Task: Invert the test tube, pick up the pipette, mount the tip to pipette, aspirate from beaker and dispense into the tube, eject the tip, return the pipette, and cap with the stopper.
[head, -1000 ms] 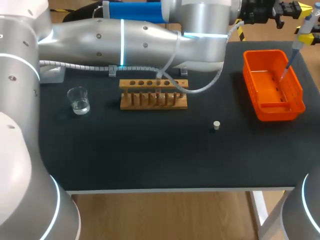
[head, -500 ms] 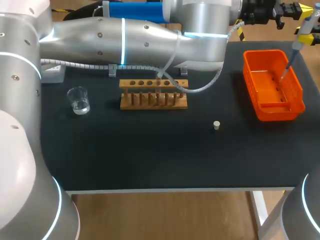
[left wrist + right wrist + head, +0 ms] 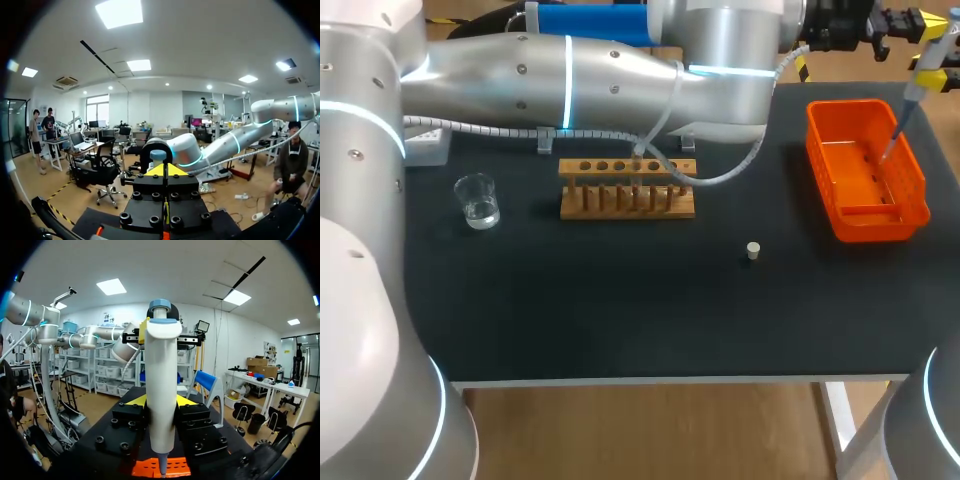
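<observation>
My right gripper [image 3: 161, 401] is shut on the white pipette [image 3: 161, 385], which stands upright between its yellow tips. In the head view the pipette [image 3: 916, 85] hangs at the far right, and its thin lower end points into the orange basket [image 3: 910, 205]. The right gripper [image 3: 934, 72] holds it around the middle. My left gripper [image 3: 164, 170] is shut, with the pipette's blue button [image 3: 158, 154] just ahead of its tips. In the head view it [image 3: 900, 20] sits by the pipette's top. The beaker [image 3: 477, 200], the wooden rack [image 3: 627, 190] and the stopper [image 3: 753, 250] stand on the table.
My left arm [image 3: 620, 75] stretches across the back of the table, above the rack, with a cable looping down beside it. The orange basket [image 3: 160, 467] lies directly under the pipette. The black table [image 3: 620, 310] has bare surface in front of the rack.
My left arm's upper links have shifted very slightly. The pipette, both grippers and the things on the table stay where they were.
</observation>
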Controlling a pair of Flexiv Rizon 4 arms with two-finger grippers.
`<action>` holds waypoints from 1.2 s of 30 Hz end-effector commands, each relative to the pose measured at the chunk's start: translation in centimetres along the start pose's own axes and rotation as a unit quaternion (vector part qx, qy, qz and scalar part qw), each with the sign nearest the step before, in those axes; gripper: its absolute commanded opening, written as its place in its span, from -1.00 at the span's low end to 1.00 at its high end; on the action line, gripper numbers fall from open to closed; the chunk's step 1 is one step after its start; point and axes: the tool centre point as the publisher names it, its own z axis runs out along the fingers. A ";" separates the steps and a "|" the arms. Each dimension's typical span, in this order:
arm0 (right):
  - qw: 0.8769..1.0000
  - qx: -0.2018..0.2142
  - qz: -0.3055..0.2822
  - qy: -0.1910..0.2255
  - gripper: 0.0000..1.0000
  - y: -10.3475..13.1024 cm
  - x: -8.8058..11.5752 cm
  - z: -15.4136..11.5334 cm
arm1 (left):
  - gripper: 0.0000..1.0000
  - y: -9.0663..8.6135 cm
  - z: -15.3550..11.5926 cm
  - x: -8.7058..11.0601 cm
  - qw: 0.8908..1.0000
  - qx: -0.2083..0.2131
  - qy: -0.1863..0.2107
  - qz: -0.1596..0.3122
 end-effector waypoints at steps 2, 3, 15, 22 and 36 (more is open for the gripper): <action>1.000 0.001 0.000 0.001 -1.00 0.5 0.0 0.0 | -1.00 0.5 0.3 -0.4 1.000 -0.004 0.007 -0.002; 1.000 0.001 0.000 0.001 -1.00 0.5 0.0 0.0 | -1.00 0.6 0.3 -0.4 1.000 -0.004 0.008 -0.002; 1.000 0.001 0.000 0.001 -1.00 0.5 0.0 0.0 | -1.00 1.1 0.5 -0.3 1.000 -0.006 0.013 -0.006; 1.000 0.001 0.000 0.001 -1.00 0.5 0.0 0.0 | -1.00 1.6 0.5 -0.2 1.000 -0.008 0.014 -0.010; 1.000 0.001 0.000 0.001 -1.00 0.5 0.0 0.0 | -1.00 2.3 0.6 -0.4 1.000 -0.007 0.015 -0.024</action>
